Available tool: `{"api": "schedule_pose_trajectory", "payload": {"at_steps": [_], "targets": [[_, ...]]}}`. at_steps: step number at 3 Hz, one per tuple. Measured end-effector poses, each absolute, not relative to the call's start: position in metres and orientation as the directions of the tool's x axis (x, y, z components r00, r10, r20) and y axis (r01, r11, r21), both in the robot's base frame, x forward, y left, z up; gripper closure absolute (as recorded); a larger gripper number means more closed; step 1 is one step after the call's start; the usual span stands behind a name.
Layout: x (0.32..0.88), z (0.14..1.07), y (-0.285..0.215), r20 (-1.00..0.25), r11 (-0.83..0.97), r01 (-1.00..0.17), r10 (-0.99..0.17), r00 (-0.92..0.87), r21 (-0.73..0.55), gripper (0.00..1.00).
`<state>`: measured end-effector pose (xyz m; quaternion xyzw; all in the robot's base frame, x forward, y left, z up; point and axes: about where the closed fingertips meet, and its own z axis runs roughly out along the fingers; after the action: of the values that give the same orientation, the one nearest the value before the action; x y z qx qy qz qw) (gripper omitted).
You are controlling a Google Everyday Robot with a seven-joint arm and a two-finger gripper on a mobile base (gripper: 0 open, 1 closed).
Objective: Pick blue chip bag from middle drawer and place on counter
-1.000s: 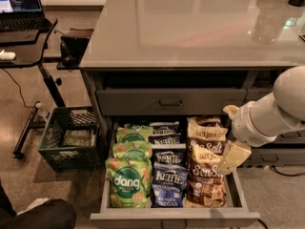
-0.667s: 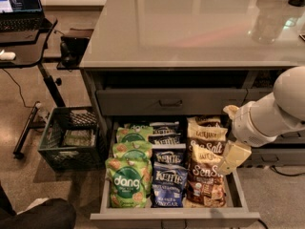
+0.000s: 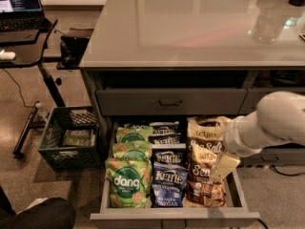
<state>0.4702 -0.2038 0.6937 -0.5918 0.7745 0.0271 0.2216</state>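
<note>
The middle drawer (image 3: 174,218) stands pulled open below the counter (image 3: 190,27). Several blue chip bags with the white Kettle logo lie in a row down its middle, and the front one (image 3: 167,185) is nearest the drawer front. My gripper (image 3: 224,166) comes in from the right on a white arm (image 3: 276,120). It hangs over the brown-and-cream Sea Salt bags (image 3: 202,182) at the drawer's right, to the right of the blue bags and apart from them. It holds nothing that I can see.
Green dang bags (image 3: 127,180) fill the drawer's left. A shut shallower drawer with a dark bar handle (image 3: 170,101) sits above. A dark crate (image 3: 66,137) stands on the floor to the left, beside a black desk (image 3: 28,51) with a laptop (image 3: 19,4).
The arm and gripper have sunk slightly and shifted a little left over the brown bags. The bags have not moved.
</note>
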Motion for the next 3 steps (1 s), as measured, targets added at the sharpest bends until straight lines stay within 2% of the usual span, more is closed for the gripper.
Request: {"api": "schedule_pose_trajectory", "payload": {"at_steps": [1,2,3], "targets": [[0.477,0.649,-0.199,-0.356,0.251,-0.944,-0.920,-0.165,-0.212,0.00],[0.477,0.649,-0.199,-0.356,0.251,-0.944,-0.920,-0.165,-0.212,0.00],[0.469,0.616,-0.181,-0.382,0.244,-0.956,-0.909,-0.168,-0.161,0.00]]}}
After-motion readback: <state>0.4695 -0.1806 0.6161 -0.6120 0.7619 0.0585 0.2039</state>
